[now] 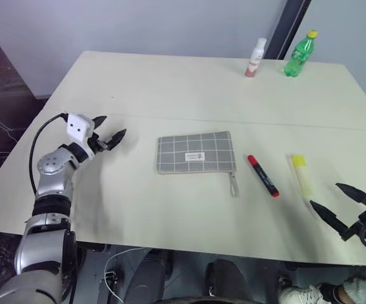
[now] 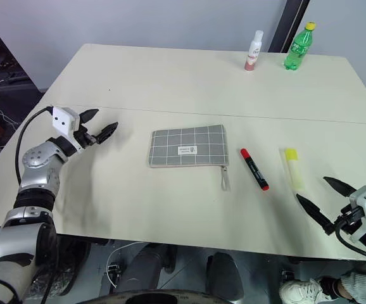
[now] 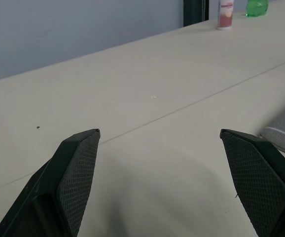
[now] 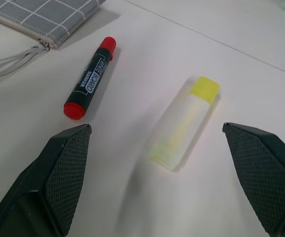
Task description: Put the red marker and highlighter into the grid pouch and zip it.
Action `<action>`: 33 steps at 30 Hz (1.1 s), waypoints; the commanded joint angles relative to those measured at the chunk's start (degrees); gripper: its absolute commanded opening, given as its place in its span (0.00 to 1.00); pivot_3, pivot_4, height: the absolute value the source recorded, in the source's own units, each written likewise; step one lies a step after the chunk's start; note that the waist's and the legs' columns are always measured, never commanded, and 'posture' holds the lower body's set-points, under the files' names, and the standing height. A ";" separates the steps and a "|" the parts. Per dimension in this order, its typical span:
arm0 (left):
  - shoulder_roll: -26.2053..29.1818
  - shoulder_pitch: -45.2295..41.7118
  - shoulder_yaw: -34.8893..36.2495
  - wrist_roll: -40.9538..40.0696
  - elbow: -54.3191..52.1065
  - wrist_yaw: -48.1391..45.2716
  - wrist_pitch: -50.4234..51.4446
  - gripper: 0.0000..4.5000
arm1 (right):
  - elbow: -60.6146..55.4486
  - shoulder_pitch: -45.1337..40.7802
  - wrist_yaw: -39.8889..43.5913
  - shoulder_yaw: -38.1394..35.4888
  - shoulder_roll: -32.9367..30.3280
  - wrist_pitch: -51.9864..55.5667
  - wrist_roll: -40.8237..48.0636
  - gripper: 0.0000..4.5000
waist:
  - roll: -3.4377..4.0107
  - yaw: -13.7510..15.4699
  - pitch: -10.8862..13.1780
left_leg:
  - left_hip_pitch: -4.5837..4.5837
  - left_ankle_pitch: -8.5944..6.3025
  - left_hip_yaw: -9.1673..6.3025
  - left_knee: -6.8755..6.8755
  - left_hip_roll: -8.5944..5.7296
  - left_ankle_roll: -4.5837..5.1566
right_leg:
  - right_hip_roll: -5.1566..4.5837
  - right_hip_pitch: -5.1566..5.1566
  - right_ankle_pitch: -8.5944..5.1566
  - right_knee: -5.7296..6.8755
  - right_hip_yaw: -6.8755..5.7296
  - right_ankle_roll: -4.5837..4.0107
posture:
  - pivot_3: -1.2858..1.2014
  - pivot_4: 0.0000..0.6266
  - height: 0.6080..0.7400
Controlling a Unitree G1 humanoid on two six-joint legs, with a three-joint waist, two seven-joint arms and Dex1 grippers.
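The grid pouch point(image 1: 196, 152) lies flat in the middle of the table, its zipper pull point(image 1: 233, 183) trailing toward the front. Just right of it lies the red marker point(image 1: 263, 175), and further right the pale yellow highlighter point(image 1: 301, 173), both loose on the table. My left gripper point(image 1: 109, 131) hovers open to the left of the pouch, pointing past it toward the back with nothing between its fingers. My right gripper point(image 1: 335, 201) stands open near the front right edge, just short of the highlighter point(image 4: 184, 130) and the marker point(image 4: 90, 77).
A green bottle point(image 1: 298, 54) and a small white and pink bottle point(image 1: 255, 57) stand at the far right of the table point(image 1: 170, 88). A seam line crosses the tabletop behind the pouch. The table's front edge runs just below my right gripper.
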 commanded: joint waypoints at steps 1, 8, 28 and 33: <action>0.88 -0.40 1.25 -1.24 -2.19 -0.19 -0.53 0.91 | -0.95 0.51 -0.29 -0.44 0.28 -0.86 0.17 0.99 | 0.00 0.00 0.00 | 0.00 0.00 0.00 0.00 0.00 0.00 | 0.00 0.00 0.00 0.00 0.00 0.00 | 0.52 0.24 1.00; 0.81 0.68 0.60 -0.40 -5.72 0.95 -0.41 0.91 | 0.72 -1.36 0.03 0.55 -0.66 -0.81 -0.27 0.99 | 0.03 -0.03 -0.02 | 0.00 0.00 0.01 0.00 0.00 0.00 | -0.01 0.00 -0.01 0.00 0.03 -0.01 | 0.52 0.24 1.00; 1.65 2.29 0.59 0.15 -6.56 1.56 -3.59 0.91 | 0.07 -8.36 -0.24 3.62 -2.94 2.64 0.71 0.99 | 0.03 -0.01 -0.02 | -0.03 0.00 0.04 -0.02 0.02 0.00 | -0.01 -0.07 -0.02 0.00 0.04 -0.04 | 0.52 0.24 1.00; 1.66 2.24 0.28 0.51 -6.18 1.81 -4.33 0.91 | -4.02 -12.32 -2.69 5.78 -2.92 6.05 0.88 0.99 | 0.03 -0.03 -0.02 | -0.04 0.00 0.04 -0.03 0.03 0.00 | 0.00 -0.10 -0.02 0.00 0.05 -0.04 | 0.52 0.24 1.00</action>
